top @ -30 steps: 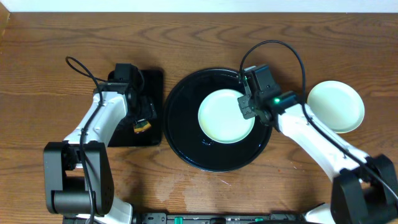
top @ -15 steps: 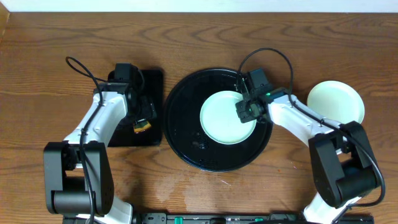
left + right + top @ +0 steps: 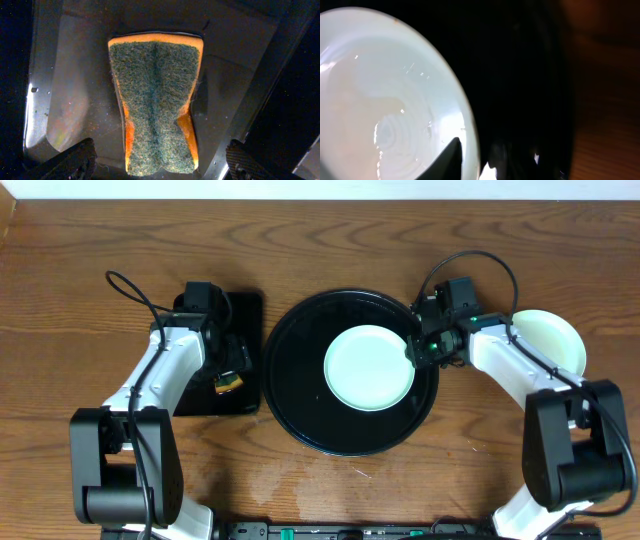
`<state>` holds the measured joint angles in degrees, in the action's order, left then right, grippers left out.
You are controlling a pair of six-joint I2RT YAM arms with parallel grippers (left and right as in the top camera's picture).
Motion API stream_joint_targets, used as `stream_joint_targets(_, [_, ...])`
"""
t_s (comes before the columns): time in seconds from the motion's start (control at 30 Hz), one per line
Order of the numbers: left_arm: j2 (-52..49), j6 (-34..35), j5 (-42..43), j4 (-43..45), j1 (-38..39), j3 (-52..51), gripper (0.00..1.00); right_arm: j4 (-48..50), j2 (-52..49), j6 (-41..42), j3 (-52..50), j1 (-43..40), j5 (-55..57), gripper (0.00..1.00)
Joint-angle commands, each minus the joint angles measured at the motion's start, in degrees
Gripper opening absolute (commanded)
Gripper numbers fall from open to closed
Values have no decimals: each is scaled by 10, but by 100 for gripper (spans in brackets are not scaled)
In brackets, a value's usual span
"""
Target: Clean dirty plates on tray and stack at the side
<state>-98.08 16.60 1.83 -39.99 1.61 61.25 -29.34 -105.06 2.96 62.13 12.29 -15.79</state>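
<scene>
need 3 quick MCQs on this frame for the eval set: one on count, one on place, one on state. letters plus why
1. How many plates sit on the round glossy black tray?
A) one
B) two
C) three

2. Where does the orange sponge with the green scouring face lie?
A) on the round tray
B) on the small rectangular black tray
C) on the bare wood

3. How do the jaws of the left gripper stand?
A) shut on the sponge
B) open, one on either side of the sponge
C) shut on a plate

Key:
1 A: only one pale mint plate lies on it.
2 B: the left wrist view shows that tray's dark floor under the sponge.
3 B: both fingers stand well clear of the sponge's sides.
</scene>
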Motion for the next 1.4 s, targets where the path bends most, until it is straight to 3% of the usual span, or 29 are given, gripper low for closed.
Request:
stream_joint_targets(0.0, [-3, -5, 3, 0, -2, -2, 84, -4, -22, -9, 3, 2, -71, 16])
stream_joint_targets(0.13, [-3, -5, 3, 0, -2, -2, 84, 0, -45, -9, 3, 5, -67, 1])
stream_joint_targets(0.37, [-3, -5, 3, 0, -2, -2, 85, 7, -36, 6, 7, 5, -22, 1])
stream_joint_targets(0.53, [-3, -5, 3, 0, -2, -2, 85, 7, 26, -6, 10, 15, 2, 1])
stream_joint_targets(0.87, [-3, -5, 3, 0, -2, -2, 84, -1, 153, -39, 10, 109, 186, 1])
stream_joint_targets(1.13, [-3, -5, 3, 0, -2, -2, 85, -9, 138, -39, 10, 107, 183, 1])
stream_joint_targets(1.37, [-3, -5, 3, 0, -2, -2, 85, -2, 66, -30, 9, 71, 139, 2])
